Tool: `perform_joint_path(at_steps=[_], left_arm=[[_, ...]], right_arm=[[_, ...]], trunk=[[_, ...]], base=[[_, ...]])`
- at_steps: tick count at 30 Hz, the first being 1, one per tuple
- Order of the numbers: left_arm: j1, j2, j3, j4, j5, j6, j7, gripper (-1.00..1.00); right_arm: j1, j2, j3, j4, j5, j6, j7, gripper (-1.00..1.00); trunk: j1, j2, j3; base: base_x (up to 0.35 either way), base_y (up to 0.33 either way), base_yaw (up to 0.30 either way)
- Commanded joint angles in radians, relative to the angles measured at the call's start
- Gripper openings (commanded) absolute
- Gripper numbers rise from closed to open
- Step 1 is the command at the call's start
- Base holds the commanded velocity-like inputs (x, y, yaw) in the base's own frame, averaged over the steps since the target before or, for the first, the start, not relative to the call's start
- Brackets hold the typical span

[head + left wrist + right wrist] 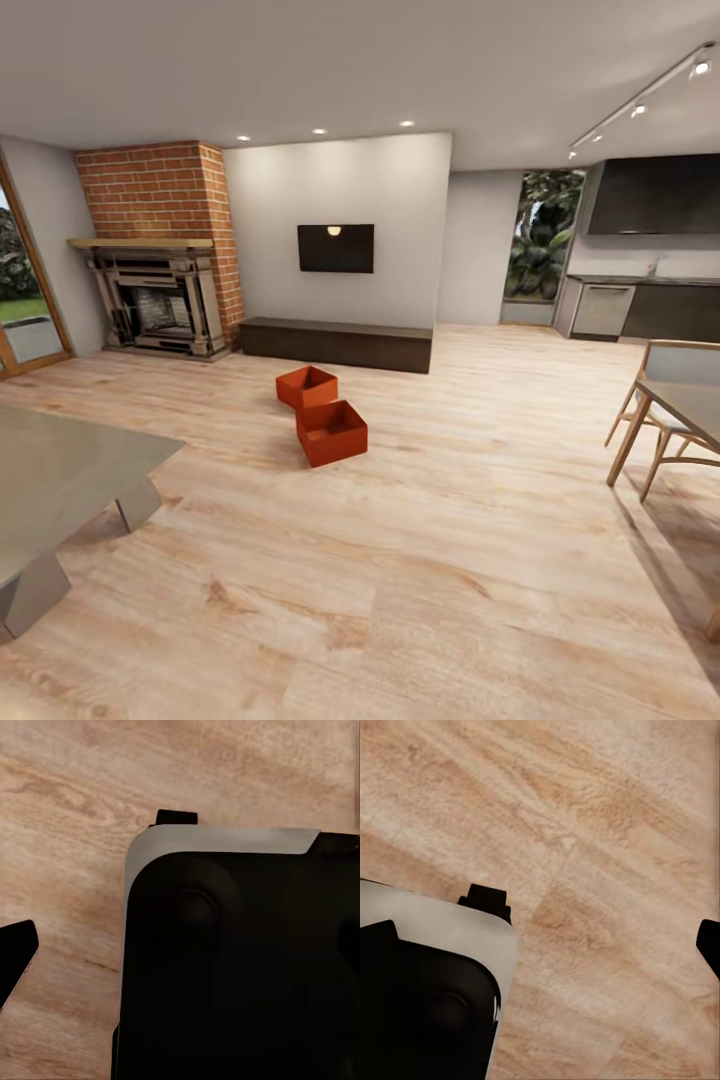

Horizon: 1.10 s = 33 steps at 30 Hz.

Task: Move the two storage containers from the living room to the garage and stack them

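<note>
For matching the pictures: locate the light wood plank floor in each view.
Head view: wood plank floor across the lower half, under both orange-red containers.
Left wrist view: floor beside the robot's dark base.
Right wrist view: floor.
Shared landmark: the planks' grain.

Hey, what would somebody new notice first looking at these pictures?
Probably the two orange-red storage containers, one nearer and one just behind it, sitting open-topped on the light wood floor mid-room. Behind them a long dark cabinet runs under a black TV, and a red brick fireplace stands to its left.
</note>
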<state>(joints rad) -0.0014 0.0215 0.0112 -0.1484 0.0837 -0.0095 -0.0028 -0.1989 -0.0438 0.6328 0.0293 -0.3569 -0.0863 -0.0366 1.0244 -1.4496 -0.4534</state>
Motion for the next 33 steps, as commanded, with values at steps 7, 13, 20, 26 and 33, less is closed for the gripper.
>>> perform_joint_path(at_steps=[7,13,20,26,33], left_arm=[[0.000,0.000,0.001,0.000,0.009,-0.001,0.000,1.00],[0.000,0.000,0.001,0.000,0.009,-0.001,0.000,1.00],[0.000,0.000,0.001,0.000,0.009,-0.001,0.000,1.00],[0.000,0.000,0.001,-0.001,0.009,-0.001,0.000,1.00],[0.000,0.000,0.001,-0.002,0.009,-0.001,0.000,1.00]], right_arm=[[-0.001,0.000,0.008,0.003,-0.009,-0.006,0.000,1.00],[-0.001,0.000,0.008,0.003,-0.009,-0.006,0.000,1.00],[-0.001,0.001,0.008,0.003,-0.008,-0.005,0.000,1.00],[-0.001,0.001,0.008,0.003,-0.008,-0.005,0.000,1.00],[-0.001,0.001,0.008,0.003,-0.008,-0.005,0.000,1.00]], trunk=[[0.001,0.000,-0.001],[0.001,0.000,-0.001],[0.001,0.000,-0.001],[0.001,0.000,-0.001],[0.001,0.000,-0.001]], base=[[0.323,0.000,0.000],[0.323,0.000,0.000],[0.323,0.000,0.000],[0.323,0.000,0.000],[0.323,0.000,0.000]])
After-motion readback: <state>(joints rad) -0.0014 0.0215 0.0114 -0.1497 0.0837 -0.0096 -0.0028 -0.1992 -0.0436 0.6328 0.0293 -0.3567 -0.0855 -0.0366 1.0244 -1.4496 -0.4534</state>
